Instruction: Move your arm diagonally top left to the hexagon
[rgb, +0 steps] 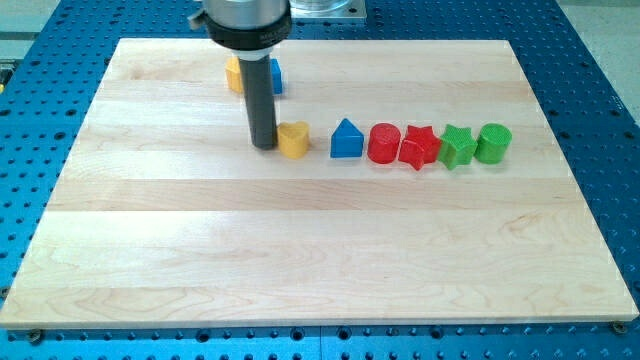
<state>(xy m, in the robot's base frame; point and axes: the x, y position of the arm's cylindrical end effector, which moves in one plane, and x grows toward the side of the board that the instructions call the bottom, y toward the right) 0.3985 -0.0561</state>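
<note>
A: Wooden board (320, 260) first, wide and pale, on a blue perforated table (600, 60). Then the arm's dark rod, standing upright in the upper left part of the board, my tip (264, 146) down on the wood.

B: And touching anything?

A: Just beside the yellow heart-like block (293, 140), on its left; touching or a hair apart, cannot tell. No jaws to open or close, so nothing grasped: only a bare rod end resting on the surface.

B: The hexagon?

A: Yellow hexagon block (233, 75), toward the view's top and slightly left of my tip, largely hidden behind the rod. Blue block (276, 78) right beside it, also half hidden, shape not clear.

B: So the coming move?

A: Up and left, judged from here: a short diagonal, more up than left. No long axis worth naming on a hexagon, and its facing too hidden to tell.

B: The rest?

A: A row to the right: blue triangle (346, 139), red cylinder (384, 143), red star (419, 147), green star (457, 146), green cylinder (493, 142). All well away from that path.
</note>
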